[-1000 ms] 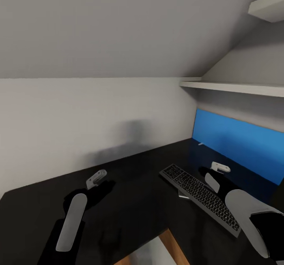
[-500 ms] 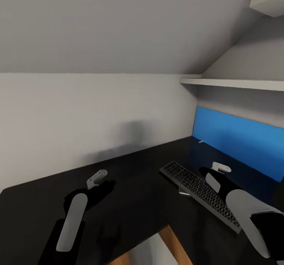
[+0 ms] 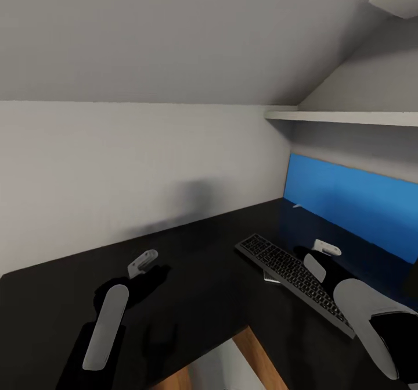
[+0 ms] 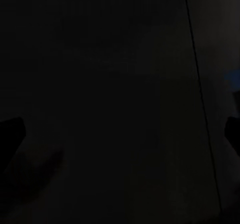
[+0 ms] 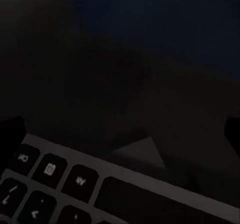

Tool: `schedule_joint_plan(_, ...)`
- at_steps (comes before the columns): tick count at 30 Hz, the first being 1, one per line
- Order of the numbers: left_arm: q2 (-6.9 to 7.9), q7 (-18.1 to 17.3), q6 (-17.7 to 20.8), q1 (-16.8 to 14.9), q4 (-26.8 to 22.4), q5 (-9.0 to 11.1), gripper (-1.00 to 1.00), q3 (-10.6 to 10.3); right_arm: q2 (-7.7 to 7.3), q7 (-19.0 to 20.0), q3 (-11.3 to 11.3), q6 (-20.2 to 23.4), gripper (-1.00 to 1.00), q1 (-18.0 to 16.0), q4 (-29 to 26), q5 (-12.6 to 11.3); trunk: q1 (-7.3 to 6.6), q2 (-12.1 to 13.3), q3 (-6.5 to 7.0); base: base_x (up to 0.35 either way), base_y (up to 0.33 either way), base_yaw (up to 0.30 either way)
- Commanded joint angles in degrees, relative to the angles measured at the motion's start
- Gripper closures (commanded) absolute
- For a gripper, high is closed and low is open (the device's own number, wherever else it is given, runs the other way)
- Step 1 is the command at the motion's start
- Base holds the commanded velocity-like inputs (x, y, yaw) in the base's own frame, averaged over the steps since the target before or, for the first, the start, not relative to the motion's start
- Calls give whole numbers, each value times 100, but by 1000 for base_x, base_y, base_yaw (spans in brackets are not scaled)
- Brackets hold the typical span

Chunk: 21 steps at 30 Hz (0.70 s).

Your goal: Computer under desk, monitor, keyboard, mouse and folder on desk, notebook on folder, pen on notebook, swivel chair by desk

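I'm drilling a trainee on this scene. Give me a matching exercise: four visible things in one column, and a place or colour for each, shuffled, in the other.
Things:
1. flat grey keyboard with black keys
2. glossy black desk top
3. bright blue back panel
4. white wall shelf

Descriptions:
A. stands upright along the desk's rear edge
B. mounted on the wall above the blue panel
C. lies on the desk beside the right arm
D. carries the keyboard

Pairs: 1-C, 2-D, 3-A, 4-B

Glossy black desk (image 3: 203,285), wood side
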Motion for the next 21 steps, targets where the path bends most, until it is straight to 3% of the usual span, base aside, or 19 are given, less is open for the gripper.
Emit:
schedule_joint_plan(1,-1,60,5,-5,-5,57,-100,2,-59,61,44,43,-100,-2,-19,-215,0,-3,-7,0,0,0)
schedule_joint_plan(3,-1,60,5,-5,-5,58,-100,2,-111,180,46,46,-100,-2,-20,-363,0,-3,-7,0,0,0)
schedule_joint_plan(8,-1,60,5,-5,-7,58,-100,-2,-400,940,50,209,-100,-2,-7,-1031,0,-3,-7,0,0,0)
schedule_joint_plan(16,-1,60,5,-5,-7,58,-100,2,-505,1153,50,253,-100,-2,-4,-1375,0,-3,-7,0,0,0)
schedule_joint_plan(21,-1,60,5,-5,-6,53,-100,3,-531,1292,50,260,-100,-2,-4,-1437,0,-3,-7,0,0,0)
